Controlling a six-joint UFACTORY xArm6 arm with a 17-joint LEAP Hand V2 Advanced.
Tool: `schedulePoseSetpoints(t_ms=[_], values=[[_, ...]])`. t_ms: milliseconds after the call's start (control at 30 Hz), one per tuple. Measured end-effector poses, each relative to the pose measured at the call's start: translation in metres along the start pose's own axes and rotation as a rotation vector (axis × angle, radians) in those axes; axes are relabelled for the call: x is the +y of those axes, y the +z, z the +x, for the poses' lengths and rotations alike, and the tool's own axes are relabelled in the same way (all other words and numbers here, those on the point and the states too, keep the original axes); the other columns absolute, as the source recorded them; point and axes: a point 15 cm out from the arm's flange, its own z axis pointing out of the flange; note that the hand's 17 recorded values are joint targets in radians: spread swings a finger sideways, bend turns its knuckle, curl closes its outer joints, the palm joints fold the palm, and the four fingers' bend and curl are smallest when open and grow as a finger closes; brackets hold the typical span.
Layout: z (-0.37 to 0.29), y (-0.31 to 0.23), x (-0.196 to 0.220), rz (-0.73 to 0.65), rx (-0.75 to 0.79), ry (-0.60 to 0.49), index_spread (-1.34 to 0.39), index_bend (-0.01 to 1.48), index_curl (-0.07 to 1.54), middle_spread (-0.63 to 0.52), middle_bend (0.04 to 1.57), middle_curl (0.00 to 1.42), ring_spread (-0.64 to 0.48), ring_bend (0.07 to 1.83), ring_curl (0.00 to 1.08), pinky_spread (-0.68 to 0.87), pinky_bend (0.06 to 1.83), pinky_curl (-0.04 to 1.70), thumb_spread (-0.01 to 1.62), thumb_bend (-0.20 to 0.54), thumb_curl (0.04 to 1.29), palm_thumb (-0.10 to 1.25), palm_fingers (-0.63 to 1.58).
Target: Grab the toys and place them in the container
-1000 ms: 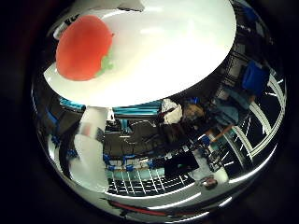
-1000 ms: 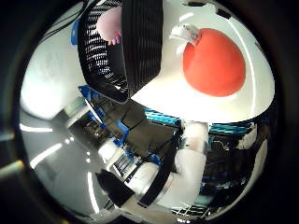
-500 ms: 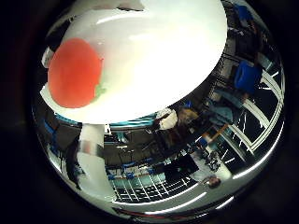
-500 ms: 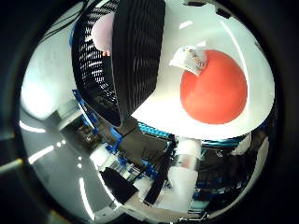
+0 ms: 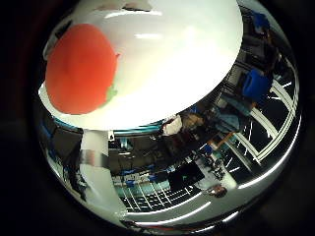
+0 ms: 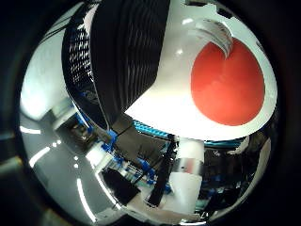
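Facing your palm, the round red-orange soft toy [image 6: 229,84] lies on the white tabletop [image 5: 187,64] beside the black mesh basket [image 6: 127,56]; the hand's finger pose you cannot tell.

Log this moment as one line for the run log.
target: round red-orange toy on white table | container: black slatted basket beside toy | palm: close over toy | toy: not yet lifted

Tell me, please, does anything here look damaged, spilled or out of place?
Nothing stands out. The red toy lies whole on the white table, beside the black slatted container, which shows no damage. Nothing is spilled.
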Motion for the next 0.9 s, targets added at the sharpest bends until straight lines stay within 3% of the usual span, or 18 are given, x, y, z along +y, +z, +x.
schedulePoseSetpoints(t_ms=[233,533,900], values=[[-0.004,0.019,0.015,-0.034,0.035,-0.024,-0.04,0.15,0.28,0.26,0.27,0.33,0.33,0.46,0.21,0.53,0.76,0.2,0.97,-0.018,0.3,0.22,0.16],[-0.002,0.028,0.02,-0.062,0.072,-0.034,-0.04,0.15,0.26,0.24,0.28,0.34,0.31,0.49,0.22,0.52,0.8,0.21,1.03,-0.017,0.31,0.49,0.15],[0.005,0.031,0.019,-0.075,0.122,-0.018,-0.05,0.15,0.26,0.22,0.29,0.34,0.29,0.5,0.22,0.51,0.82,0.21,1.0,-0.025,0.32,0.61,0.14]])
